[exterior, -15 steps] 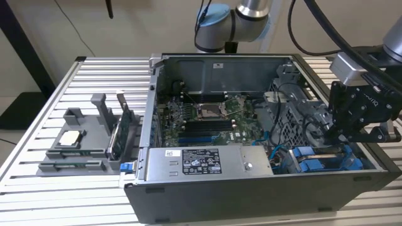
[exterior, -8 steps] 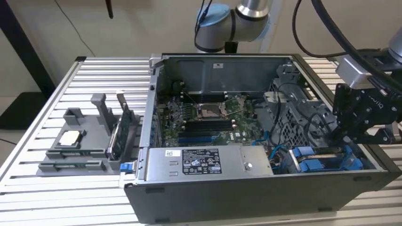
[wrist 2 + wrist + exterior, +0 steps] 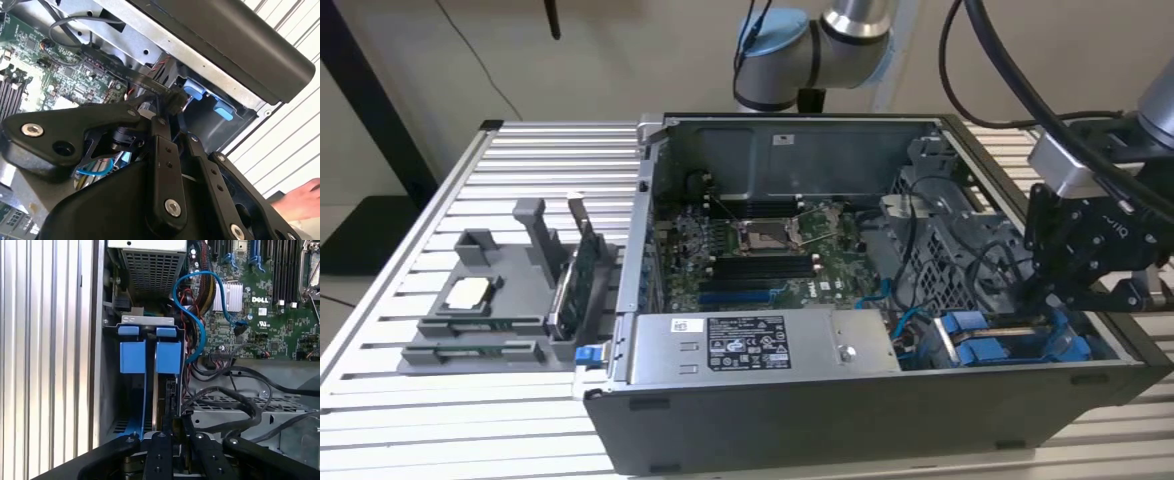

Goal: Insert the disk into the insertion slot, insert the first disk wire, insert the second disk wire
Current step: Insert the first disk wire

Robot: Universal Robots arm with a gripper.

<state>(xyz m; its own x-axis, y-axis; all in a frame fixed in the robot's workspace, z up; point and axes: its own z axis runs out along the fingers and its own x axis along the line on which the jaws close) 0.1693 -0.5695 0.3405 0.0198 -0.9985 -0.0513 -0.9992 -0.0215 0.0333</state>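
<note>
Patience counts most at this step. The gripper has its jaws drawn almost together on what looks like a small dark plug at the end of a flat black wire. It hangs just above the slot, in the corner of the computer case at the exterior view's right.

To do it well, I would keep the plug square to its socket and come down straight beside the blue tabs. The loose blue cable should not be allowed to snag.

The disk seems to sit edge-on inside the slot, a thin strip between the blue rails, though I cannot tell how deep it is.

The case also holds the green circuit board and the grey power box, which lies just beside the slot. Well apart, at the exterior view's left, a grey tray holds a square chip and some upright cards.
</note>
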